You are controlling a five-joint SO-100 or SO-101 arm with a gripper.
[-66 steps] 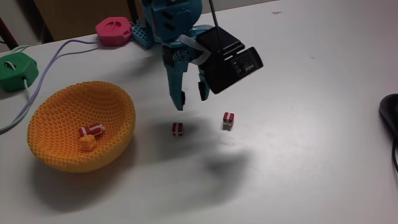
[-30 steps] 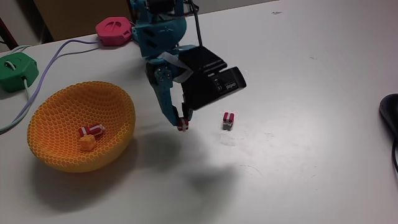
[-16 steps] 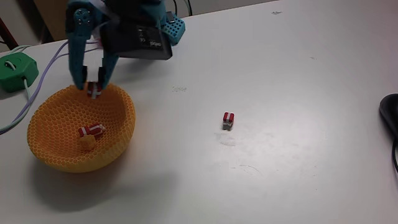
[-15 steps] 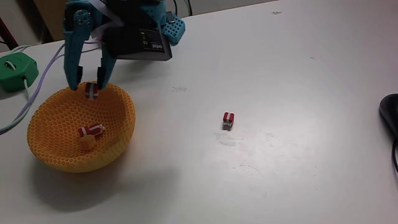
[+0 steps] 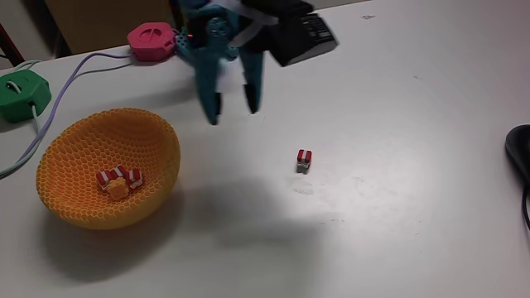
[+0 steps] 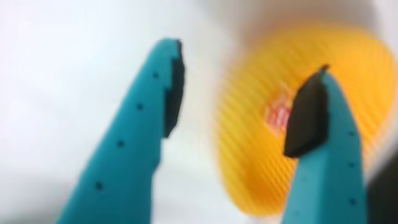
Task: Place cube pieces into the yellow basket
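The yellow basket [image 5: 108,168] sits at the left of the table in the fixed view; a tight cluster of cube pieces [image 5: 120,180], red-and-white striped and one orange-yellow, lies inside it. One more striped cube piece [image 5: 304,160] rests alone on the white table to the right. My teal gripper [image 5: 234,112] hangs open and empty above the table, between the basket and the lone cube. In the blurred wrist view the gripper [image 6: 239,93] is spread wide, with the basket [image 6: 249,149] and a reddish cube [image 6: 280,114] behind the fingers.
A pink hexagonal device [image 5: 152,39] and a green one [image 5: 20,93] with cables sit at the back left. A dark object [image 5: 519,157] pokes in at the right edge. Bare white table [image 5: 389,215] stretches across the right and front.
The gripper carried a striped cube from the table to the basket, opened over it, and the cube now lies inside. The arm has swung back right, empty.
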